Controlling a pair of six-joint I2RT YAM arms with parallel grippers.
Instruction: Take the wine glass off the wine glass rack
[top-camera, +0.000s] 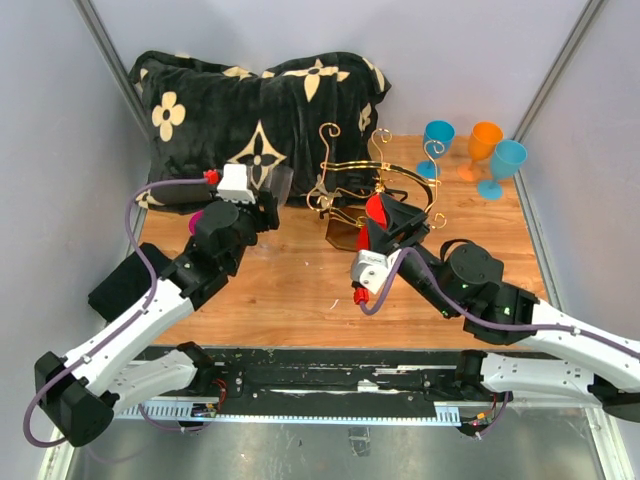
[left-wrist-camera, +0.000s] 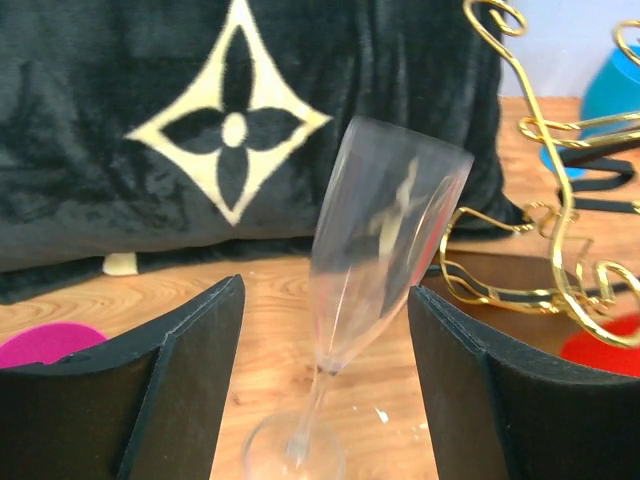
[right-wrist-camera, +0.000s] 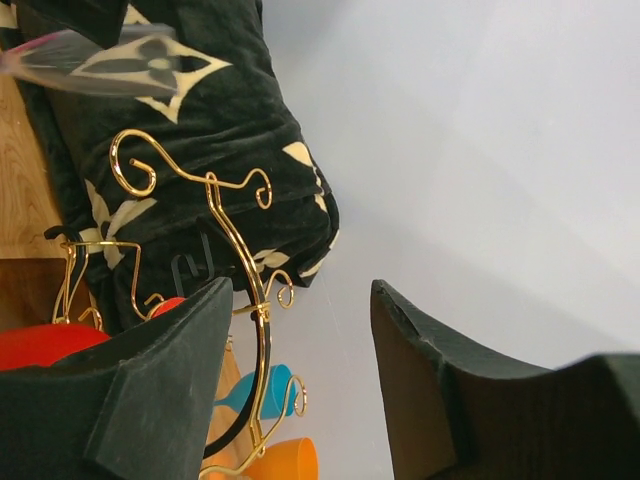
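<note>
— Where is the clear wine glass (left-wrist-camera: 385, 230)?
— Off the wine glass rack (top-camera: 372, 192), to its left, in front of the black flowered pillow (top-camera: 250, 110) that fills the counter's (top-camera: 290, 290) far left corner. It leans over toward the rack, foot low by the wood.
— Does the left gripper (left-wrist-camera: 325, 300) have it?
— No. The jaws stand wide, one on each side of the glass. The bowl comes very near the right-hand finger, but nothing is pinched.
— And the right gripper (right-wrist-camera: 300, 290)?
— Jaws apart too, nothing between them. It sits at the rack's near side, just beside a red glass (top-camera: 377, 210) among the gold wires. I cannot tell if that one hangs from the rack.
— Anything else?
— Two blue glasses (top-camera: 438, 135) and an orange glass (top-camera: 484, 140) stand at the far right corner.
</note>
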